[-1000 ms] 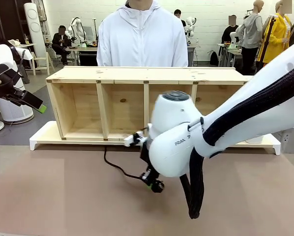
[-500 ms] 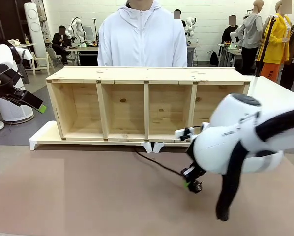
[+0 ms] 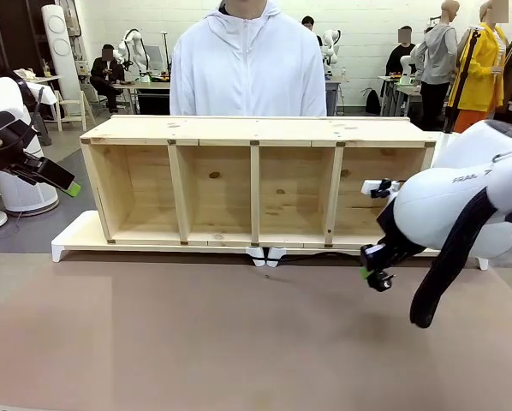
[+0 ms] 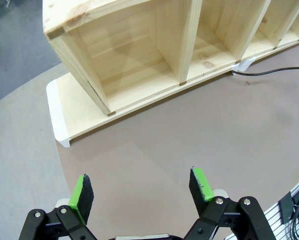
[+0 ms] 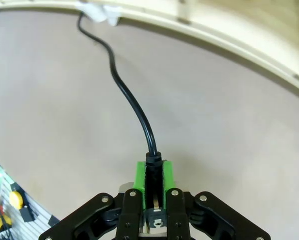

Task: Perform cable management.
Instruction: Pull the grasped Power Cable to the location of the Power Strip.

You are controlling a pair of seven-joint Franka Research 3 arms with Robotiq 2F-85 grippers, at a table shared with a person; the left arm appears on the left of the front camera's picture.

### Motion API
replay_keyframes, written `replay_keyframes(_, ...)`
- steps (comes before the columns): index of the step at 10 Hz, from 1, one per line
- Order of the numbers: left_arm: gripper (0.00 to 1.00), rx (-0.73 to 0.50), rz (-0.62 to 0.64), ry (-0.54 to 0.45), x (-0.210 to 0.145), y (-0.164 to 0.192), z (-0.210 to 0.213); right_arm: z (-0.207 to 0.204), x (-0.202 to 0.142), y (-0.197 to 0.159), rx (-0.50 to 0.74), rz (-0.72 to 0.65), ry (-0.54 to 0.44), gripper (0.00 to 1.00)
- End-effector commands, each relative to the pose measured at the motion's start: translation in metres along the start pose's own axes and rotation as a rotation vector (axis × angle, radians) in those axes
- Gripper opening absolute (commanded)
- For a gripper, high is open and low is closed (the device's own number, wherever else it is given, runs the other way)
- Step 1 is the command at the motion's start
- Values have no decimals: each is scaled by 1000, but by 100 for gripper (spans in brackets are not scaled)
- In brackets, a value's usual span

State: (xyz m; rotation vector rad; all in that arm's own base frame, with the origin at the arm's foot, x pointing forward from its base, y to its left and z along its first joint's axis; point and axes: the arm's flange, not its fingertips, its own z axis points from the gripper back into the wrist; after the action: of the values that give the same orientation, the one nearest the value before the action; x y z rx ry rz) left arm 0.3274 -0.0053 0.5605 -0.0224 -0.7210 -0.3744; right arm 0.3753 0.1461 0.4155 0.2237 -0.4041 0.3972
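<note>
The thin black cable [image 3: 324,253] runs along the front of the shelf's white base, from two small white pieces [image 3: 265,254] at the middle out to the right. My right gripper [image 3: 376,276] hangs just above the brown table, right of centre, shut on the cable's black plug end. In the right wrist view the plug [image 5: 153,167] sits between the green pads, and the cable [image 5: 124,90] curves away to the white pieces [image 5: 97,10]. My left gripper [image 4: 141,189] is open and holds nothing; it is raised at the far left [image 3: 68,186]. A stretch of cable [image 4: 269,71] lies far off.
A wooden shelf [image 3: 256,128] with several open compartments lies on a white base [image 3: 76,235] across the table's far side. A person in a white hoodie [image 3: 247,68] stands behind it. Bare brown tabletop [image 3: 196,342] stretches in front.
My right arm swung from the table's middle to the right with the plug in its gripper, drawing the cable out straight along the shelf base. The left arm stayed still.
</note>
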Motion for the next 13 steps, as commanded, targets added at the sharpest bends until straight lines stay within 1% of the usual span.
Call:
replay_keyframes(1, 100, -5, 14, -1, 0, 0, 0, 17, -92, -22, -52, -47, -2, 16)
replay_keyframes(5, 100, -5, 14, -1, 0, 0, 0, 42, -92, -69, -109, -81, -5, 16)
replay_keyframes(8, 100, -5, 14, -1, 0, 0, 0, 57, -86, -89, -181, -112, -8, 16)
replay_keyframes(10, 100, -5, 14, -1, 0, 0, 0, 69, -80, -102, -242, -157, -4, 16)
replay_keyframes(13, 100, -5, 14, -1, 0, 0, 0, 86, -66, -119, -323, -192, -21, 16)
